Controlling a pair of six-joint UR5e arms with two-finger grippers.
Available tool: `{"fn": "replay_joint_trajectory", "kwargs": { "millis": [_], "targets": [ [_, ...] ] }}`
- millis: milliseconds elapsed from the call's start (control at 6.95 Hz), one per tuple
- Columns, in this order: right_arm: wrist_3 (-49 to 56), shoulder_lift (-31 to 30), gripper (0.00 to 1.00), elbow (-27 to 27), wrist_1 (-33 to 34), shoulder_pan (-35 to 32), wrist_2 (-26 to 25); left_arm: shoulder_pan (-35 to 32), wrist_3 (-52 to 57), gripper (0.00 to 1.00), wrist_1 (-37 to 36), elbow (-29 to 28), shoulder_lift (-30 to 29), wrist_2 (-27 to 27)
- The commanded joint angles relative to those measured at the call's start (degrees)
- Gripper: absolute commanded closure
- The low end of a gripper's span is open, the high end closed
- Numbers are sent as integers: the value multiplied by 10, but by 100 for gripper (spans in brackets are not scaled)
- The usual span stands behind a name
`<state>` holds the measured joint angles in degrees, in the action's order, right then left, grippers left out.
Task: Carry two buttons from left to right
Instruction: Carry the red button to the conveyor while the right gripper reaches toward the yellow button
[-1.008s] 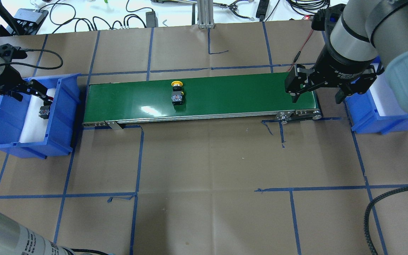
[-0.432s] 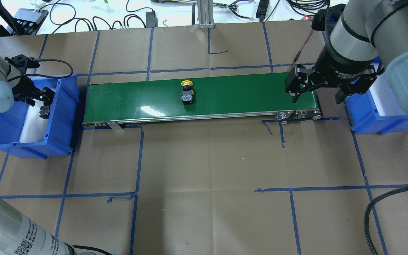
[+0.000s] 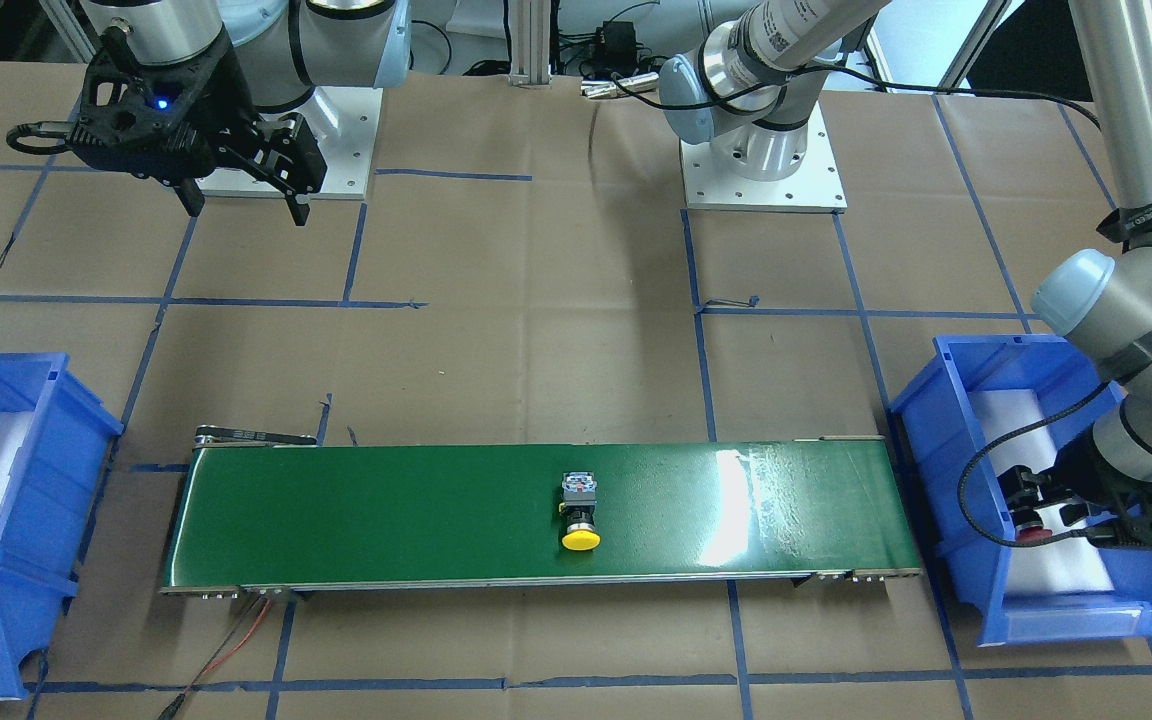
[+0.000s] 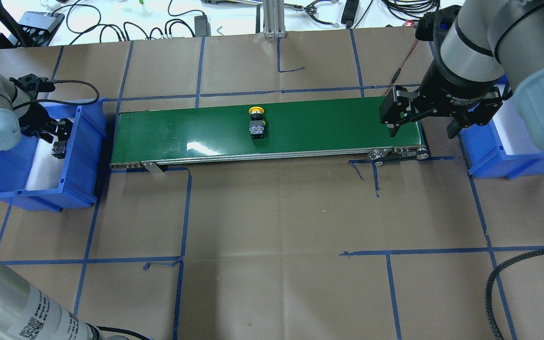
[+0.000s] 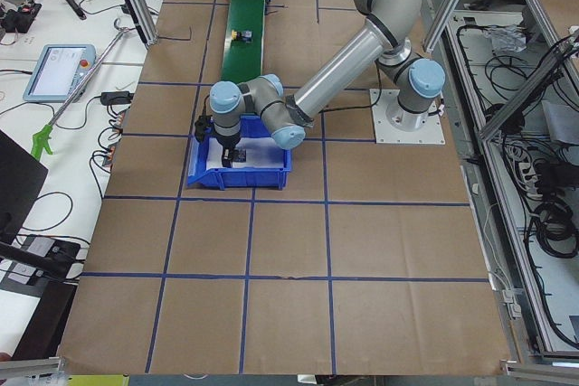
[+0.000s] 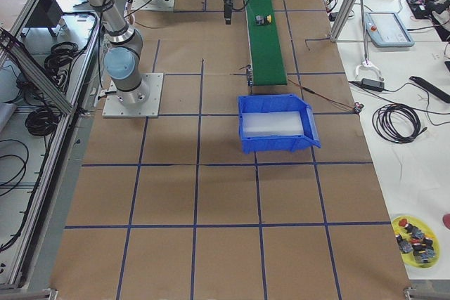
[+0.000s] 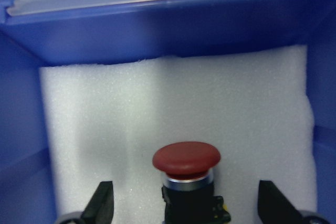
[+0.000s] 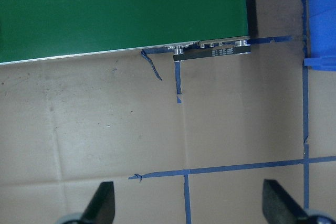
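The yellow-capped button [image 4: 256, 124] lies on its side on the green belt [image 4: 324, 123] near the middle; it also shows in the front view [image 3: 580, 516]. The red-capped button [image 7: 186, 162] lies on white foam in the left blue bin [image 4: 83, 141], also seen in the front view [image 3: 1032, 524]. My left gripper [image 7: 185, 192] is low in that bin, open, one finger on each side of the red button and apart from it. My right gripper [image 4: 421, 133] is open and empty above the table in front of the belt's right end, with bare paper below it in its wrist view [image 8: 187, 192].
The right blue bin [image 4: 489, 156] with white foam stands just past the belt's right end. The belt's metal end rollers [image 4: 399, 153] stick out at its front right. Blue tape lines cross the brown paper. Cables lie at the table's far edge.
The yellow button has ridden the belt to the right. My left gripper has come down over the red button in the bin. The right arm has not moved.
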<state>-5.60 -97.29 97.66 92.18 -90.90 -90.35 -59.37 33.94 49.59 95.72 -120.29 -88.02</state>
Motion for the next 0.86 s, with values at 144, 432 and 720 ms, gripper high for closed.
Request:
{"fn": "replay_joint_trajectory", "kwargs": {
  "millis": [144,432,720],
  "targets": [
    [0,0,0,1,-1,0,0,0,0,98,2,-3,7,1],
    [0,0,0,1,-1,0,0,0,4,100,11,-17,19,11],
    [0,0,0,1,-1,0,0,0,8,100,57,-32,51,10]
  ]
}}
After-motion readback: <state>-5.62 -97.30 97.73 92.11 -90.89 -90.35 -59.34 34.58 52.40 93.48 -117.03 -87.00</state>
